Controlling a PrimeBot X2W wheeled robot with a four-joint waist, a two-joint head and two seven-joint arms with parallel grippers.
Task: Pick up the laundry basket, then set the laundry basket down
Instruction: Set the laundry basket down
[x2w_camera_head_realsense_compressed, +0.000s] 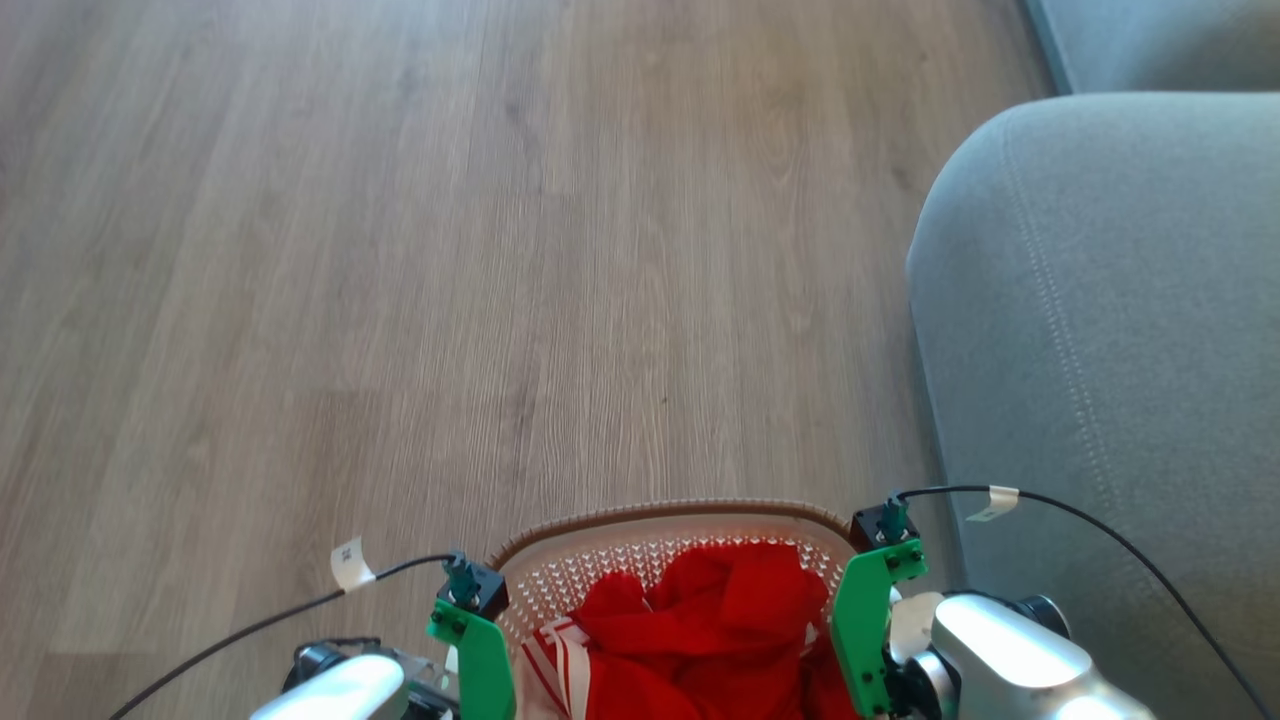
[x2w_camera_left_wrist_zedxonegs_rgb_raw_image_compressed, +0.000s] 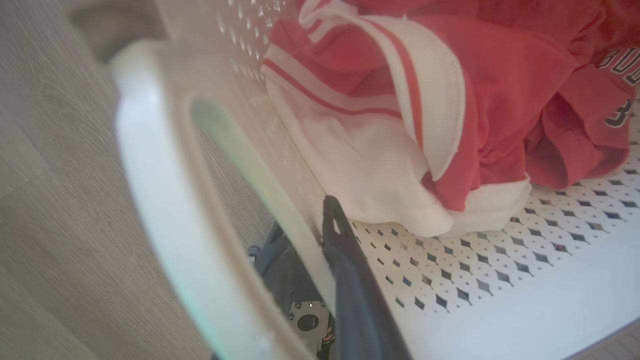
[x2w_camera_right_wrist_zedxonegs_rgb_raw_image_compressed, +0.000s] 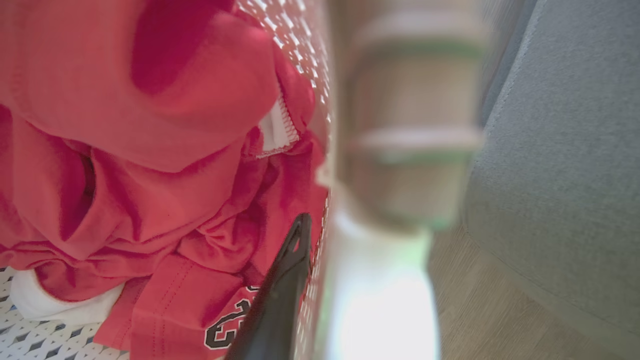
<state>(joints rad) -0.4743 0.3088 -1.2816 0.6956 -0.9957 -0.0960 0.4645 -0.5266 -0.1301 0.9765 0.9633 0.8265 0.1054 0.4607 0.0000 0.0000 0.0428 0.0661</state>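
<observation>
Sofa arm (x2w_camera_head_realsense_compressed: 1100, 350) just right of laundry basket (x2w_camera_head_realsense_compressed: 660, 512)

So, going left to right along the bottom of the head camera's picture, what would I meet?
The left claw → laundry basket with red clothes inside → right claw → grey sofa.

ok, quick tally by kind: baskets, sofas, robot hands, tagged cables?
White perforated plastic laundry basket with brown braided rim: 1
Grey fabric sofa: 1
Robot hands: 2, left hand and right hand
Black cables with white tags: 2
Total: 6. Red and white clothes in the basket left uncounted, too bunched to separate.
</observation>
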